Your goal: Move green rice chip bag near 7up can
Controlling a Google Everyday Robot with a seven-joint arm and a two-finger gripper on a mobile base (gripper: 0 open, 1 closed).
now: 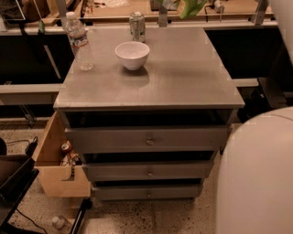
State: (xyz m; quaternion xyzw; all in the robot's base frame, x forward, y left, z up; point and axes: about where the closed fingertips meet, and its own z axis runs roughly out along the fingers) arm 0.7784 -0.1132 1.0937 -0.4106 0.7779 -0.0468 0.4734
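Note:
The green rice chip bag (191, 6) hangs in the air at the top edge of the camera view, above the far edge of the grey cabinet top (183, 77); only its lower part shows. My gripper (176, 3) is out of view beyond that top edge, shut on the bag. The 7up can (137, 25) stands upright at the far middle of the cabinet top, left of and below the bag. A white part of my arm (256, 178) fills the lower right.
A white bowl (132, 54) sits just in front of the can. A clear water bottle (78, 42) stands at the far left. The cabinet has three drawers (149, 139). A wooden box (57, 169) sits on the floor at the left. A table runs behind.

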